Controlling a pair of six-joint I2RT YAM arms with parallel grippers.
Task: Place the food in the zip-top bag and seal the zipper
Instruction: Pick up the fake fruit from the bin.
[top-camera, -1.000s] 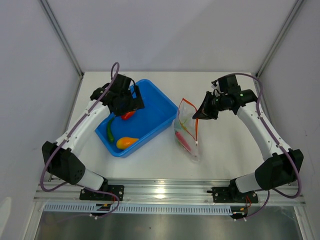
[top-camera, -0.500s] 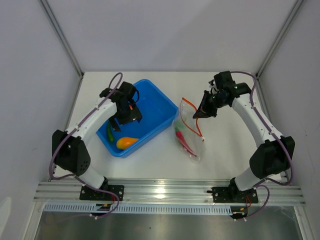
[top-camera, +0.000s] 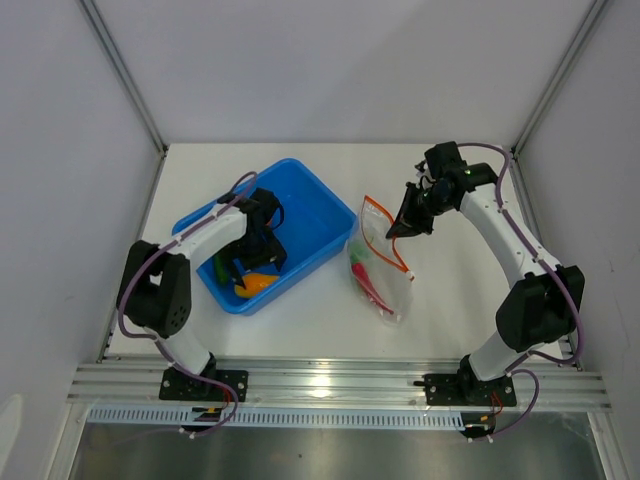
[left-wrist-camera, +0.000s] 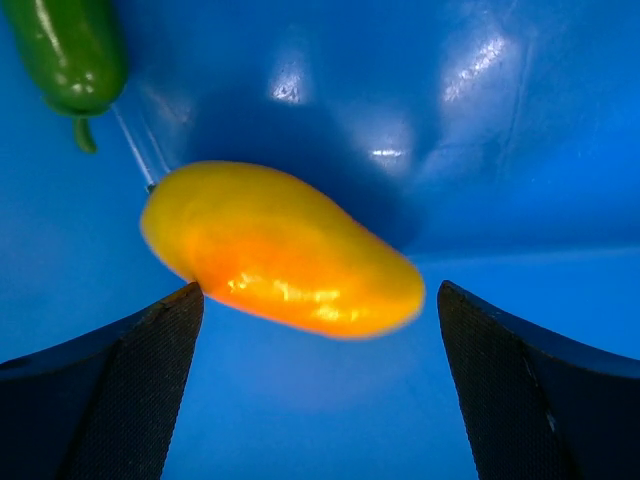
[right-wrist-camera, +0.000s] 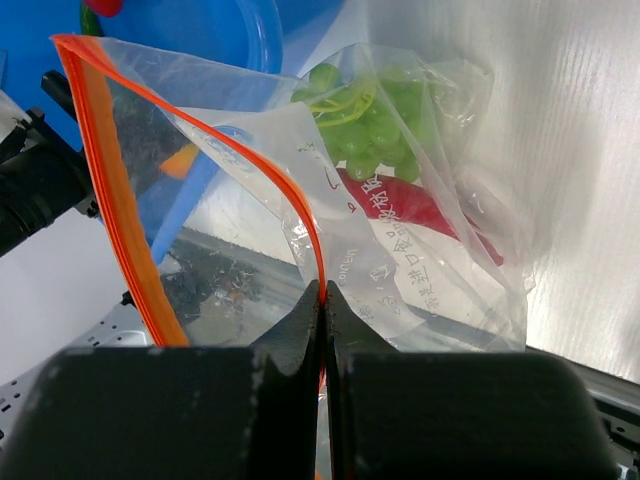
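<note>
Fruit (left-wrist-camera: 280, 250) btwn L pincer (left-wrist-camera: 318, 292) jaws

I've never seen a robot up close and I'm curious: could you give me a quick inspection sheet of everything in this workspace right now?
Surface: white table, carrying a blue tray and the bag.
Job's things: zip-top bag lies right of the tray, with a red chili and a bunch of green grapes inside. Its zipper is unsealed. A yellow-orange piece and a green pepper are in the tray.
Clutter: nothing seen.
Grippers: left gripper open over the yellow-orange piece; right gripper shut on the bag's mouth edge.
Cables: a purple cable loops along each arm.
Surroundings: pale walls, metal frame posts, rail at the near edge.
</note>
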